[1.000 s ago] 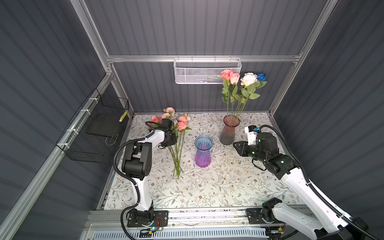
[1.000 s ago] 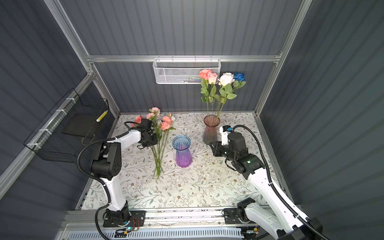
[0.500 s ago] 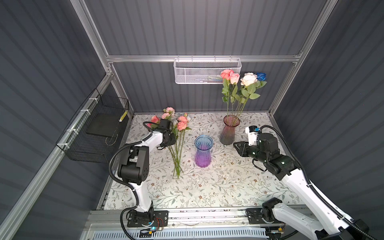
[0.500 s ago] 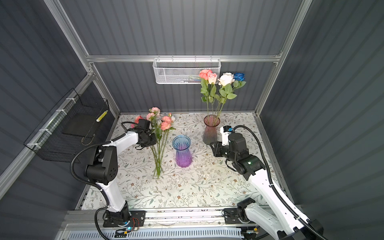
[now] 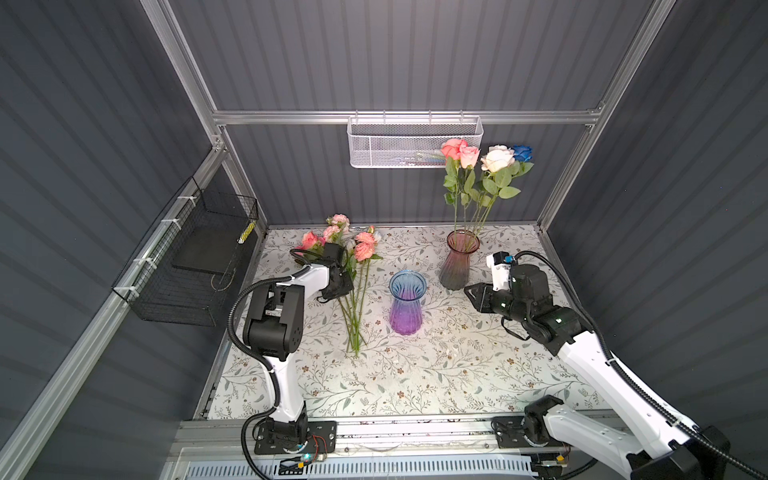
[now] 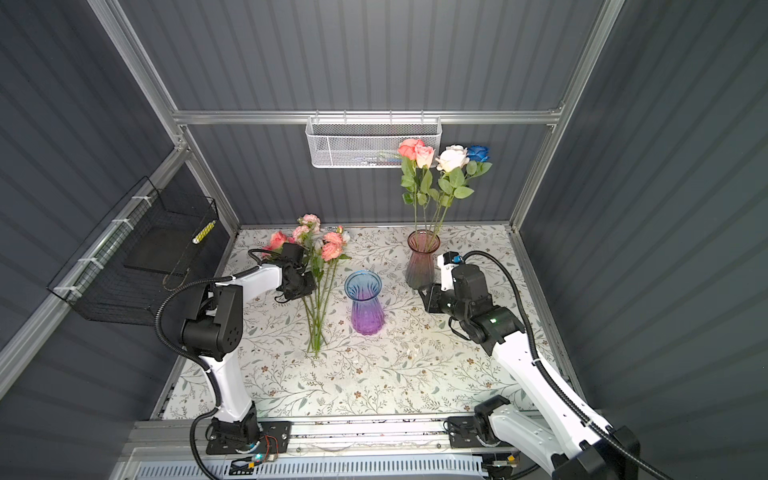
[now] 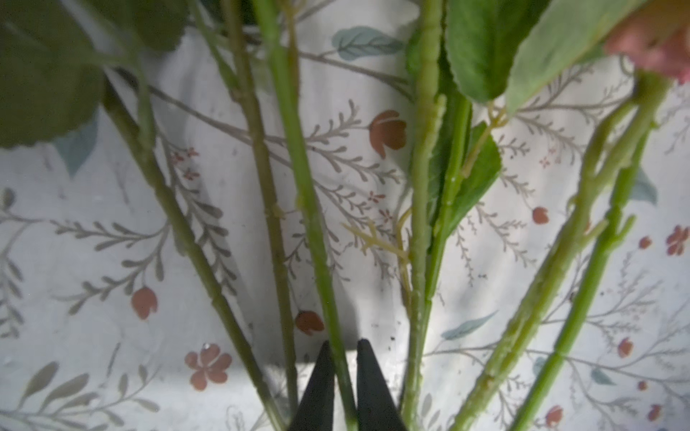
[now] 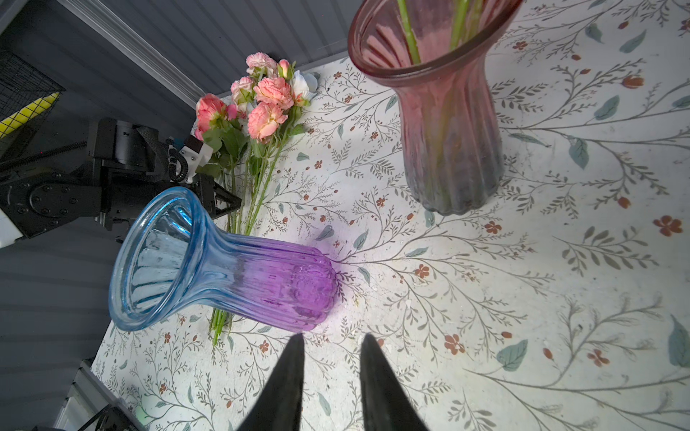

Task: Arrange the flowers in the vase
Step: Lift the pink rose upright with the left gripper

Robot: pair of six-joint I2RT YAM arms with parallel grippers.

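Note:
A bunch of loose flowers (image 5: 356, 286) lies on the table at the left, pink and coral heads (image 6: 331, 249) toward the back wall. My left gripper (image 7: 342, 345) is down among the stems, shut on one green stem (image 7: 310, 209); in both top views it sits at the bunch's left side (image 5: 345, 286). Several roses (image 5: 494, 160) stand in the pink vase (image 5: 459, 262). The blue-and-purple vase (image 5: 406, 301) stands in the middle with nothing in it. My right gripper (image 8: 332, 337) hovers open and empty to the right of the vases (image 6: 423, 293).
A white mesh basket (image 5: 413, 141) hangs on the back wall and a black wire basket (image 5: 195, 266) on the left wall. The floral tablecloth (image 5: 415, 374) covers the table, bordered by aluminium frame posts.
My left gripper's jaws have closed on a flower stem; the left arm's elbow shifted slightly. The right arm has stayed where it was.

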